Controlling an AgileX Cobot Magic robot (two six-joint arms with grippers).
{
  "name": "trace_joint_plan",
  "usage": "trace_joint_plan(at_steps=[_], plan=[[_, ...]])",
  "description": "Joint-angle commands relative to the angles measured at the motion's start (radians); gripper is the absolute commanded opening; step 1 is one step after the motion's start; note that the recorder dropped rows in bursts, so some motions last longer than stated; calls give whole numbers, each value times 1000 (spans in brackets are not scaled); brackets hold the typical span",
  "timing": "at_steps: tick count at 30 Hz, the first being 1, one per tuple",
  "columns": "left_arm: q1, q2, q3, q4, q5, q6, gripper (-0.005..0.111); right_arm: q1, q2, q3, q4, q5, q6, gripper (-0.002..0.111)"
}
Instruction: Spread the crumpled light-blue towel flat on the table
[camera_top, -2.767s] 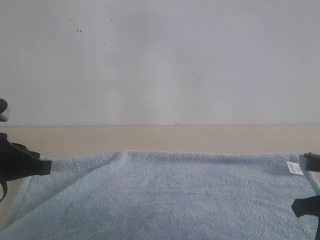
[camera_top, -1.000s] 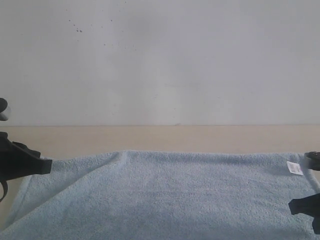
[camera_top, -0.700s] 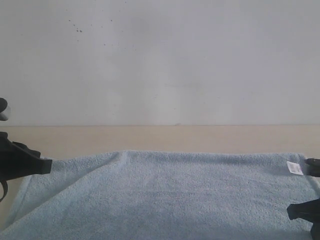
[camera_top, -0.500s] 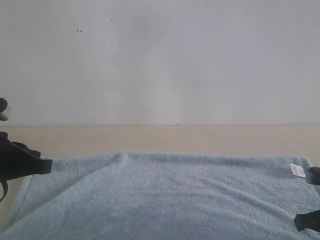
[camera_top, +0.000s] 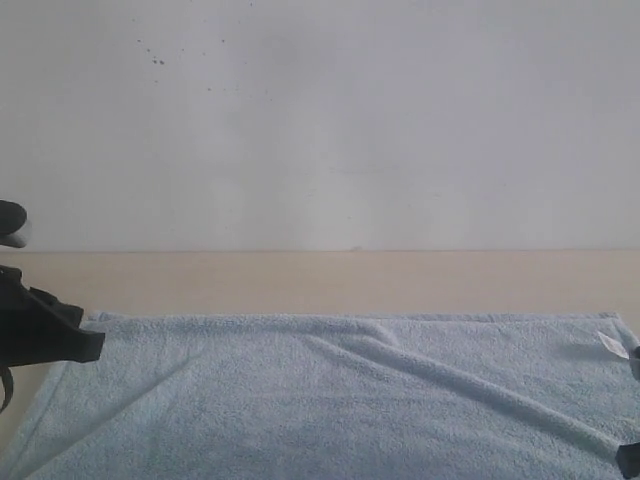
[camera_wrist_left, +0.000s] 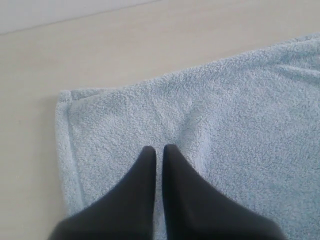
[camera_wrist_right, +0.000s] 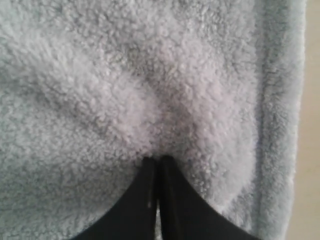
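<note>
The towel (camera_top: 320, 395) lies on the table (camera_top: 300, 280), spread out wide across the front of it. A bare strip of table shows between its far edge and the wall (camera_top: 320, 120). The towel is mostly flat, but a long soft fold runs from near the middle down toward the right side, and a fainter one runs toward the left. A small white tag (camera_top: 611, 343) sits at the far right corner. The left fingers (camera_wrist_left: 148, 157) are close together with only a thin slit between them. They hang empty above the fluffy cloth near a corner of the towel, just inside the hemmed edge (camera_wrist_left: 65, 150). The right fingers (camera_wrist_right: 150, 170) are pressed tight together too, and the cloth bunches up in a soft bump right at their tips, so they grip the towel there. The thick hem runs along beside them. In the exterior view the left arm (camera_top: 45, 335) is a dark shape at the left side of the towel, and only a small dark bit of the right arm (camera_top: 630, 458) shows at the right edge.
</note>
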Motion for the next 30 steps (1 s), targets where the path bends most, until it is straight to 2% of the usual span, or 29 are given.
trace_joint_plan(at_steps=[1,12,16,21,24,27,30], plan=[[2,32,5,11,-12,12,4,-3,-2,4,-178,72,142,1],[2,77,5,94,-21,23,4,-3,-4,4,-218,46,184,1],[2,146,5,94,-55,23,4,-1,-15,4,-71,-57,160,1],[2,200,5,94,-54,23,4,-1,-96,4,337,-102,-183,1],[-12,189,5,90,50,-24,4,13,-115,4,651,-52,-480,1],[-55,183,14,90,195,20,4,71,-113,4,733,33,-622,1],[-118,183,32,90,207,64,4,156,-111,4,689,122,-600,1]])
